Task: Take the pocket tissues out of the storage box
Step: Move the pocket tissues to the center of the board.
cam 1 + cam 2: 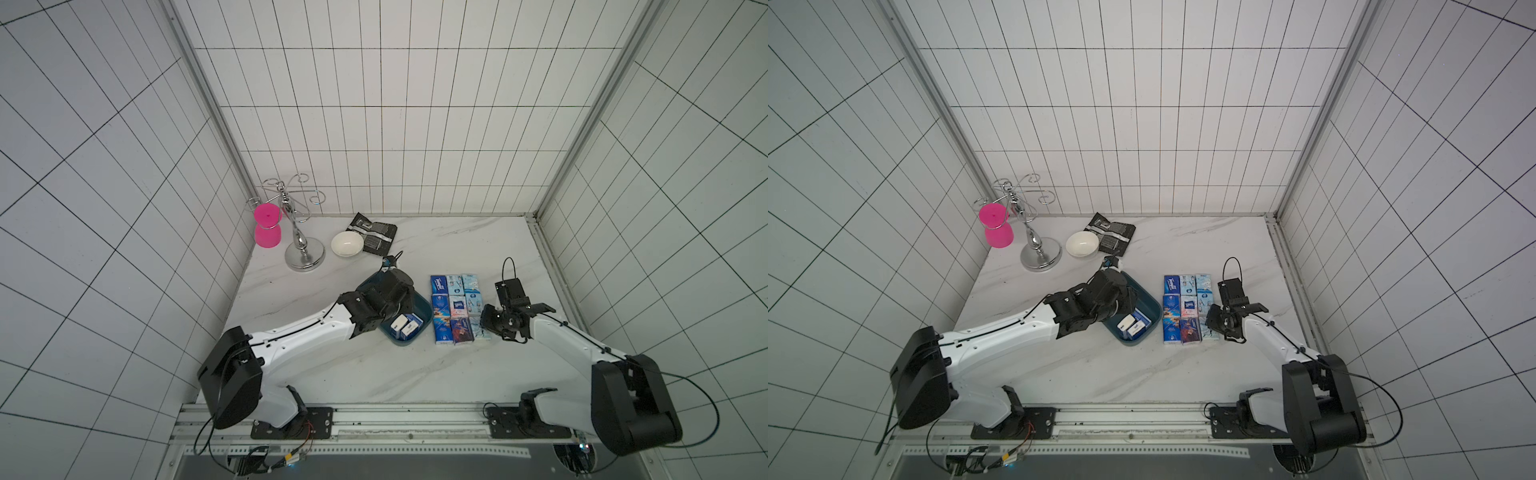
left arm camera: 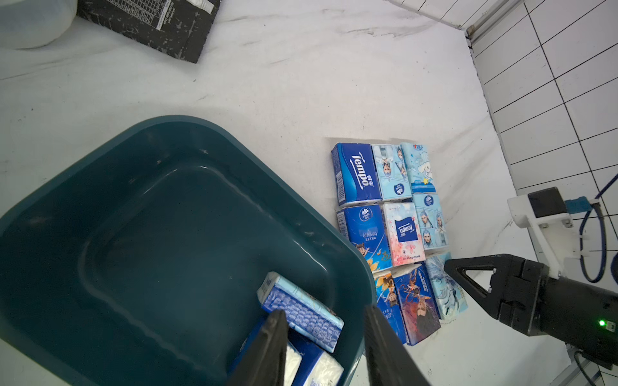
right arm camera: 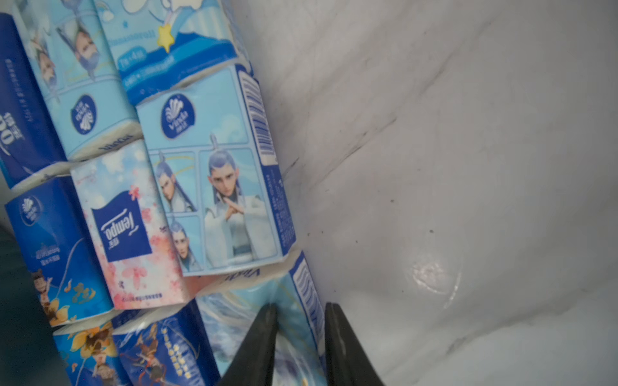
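Left wrist view shows the left gripper (image 2: 322, 310), jaws spread to fit round 1 of 3 pocket tissues (image 2: 294, 300) lying in the storage box (image 2: 167, 140), while 9 packets (image 2: 398, 230) sit in tidy rows on the table (image 2: 301, 83), where the right gripper (image 3: 300, 304), jaws slightly apart, maybe touches the corner packet (image 3: 234, 307).

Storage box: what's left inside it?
At least three pocket tissues bunched in one corner of the storage box; the rest of its floor is bare. The left pincer covers part of them, so more could hide there.
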You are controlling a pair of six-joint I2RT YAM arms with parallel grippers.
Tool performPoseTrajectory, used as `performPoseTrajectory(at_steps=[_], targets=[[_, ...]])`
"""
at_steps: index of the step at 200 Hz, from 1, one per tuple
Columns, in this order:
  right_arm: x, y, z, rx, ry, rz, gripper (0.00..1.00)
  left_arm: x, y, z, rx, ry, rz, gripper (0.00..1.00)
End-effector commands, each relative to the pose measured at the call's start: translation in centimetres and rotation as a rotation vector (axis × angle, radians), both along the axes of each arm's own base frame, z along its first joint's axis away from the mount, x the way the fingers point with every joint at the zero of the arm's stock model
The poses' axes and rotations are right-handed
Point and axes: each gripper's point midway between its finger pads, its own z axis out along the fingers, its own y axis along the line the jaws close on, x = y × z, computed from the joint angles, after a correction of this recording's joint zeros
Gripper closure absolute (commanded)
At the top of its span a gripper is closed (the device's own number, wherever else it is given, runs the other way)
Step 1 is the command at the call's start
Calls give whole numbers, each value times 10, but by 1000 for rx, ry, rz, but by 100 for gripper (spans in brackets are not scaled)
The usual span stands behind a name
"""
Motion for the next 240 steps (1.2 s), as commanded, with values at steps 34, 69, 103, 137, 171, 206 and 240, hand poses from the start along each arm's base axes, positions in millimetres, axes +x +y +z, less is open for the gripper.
performPoseTrajectory(at_steps=[34,69,103,137,171,206,240], targets=[[-7,6,2,-16,36,38,70,4,11,3,6,-14,31,59],[-7,3,15,-29,13,33,69,5,16,0,24,-10,36,59],[-6,-4,37,-53,-33,22,68,2,18,-5,57,1,19,59],[-4,-6,53,-62,-69,34,67,-11,24,-25,164,38,-42,59],[-2,-2,53,-57,-64,53,66,-36,30,-43,310,39,-112,57],[1,5,45,-35,-51,67,66,-59,24,-48,311,50,-196,57],[-1,7,43,-34,-54,75,65,-60,32,-61,346,64,-180,56]])
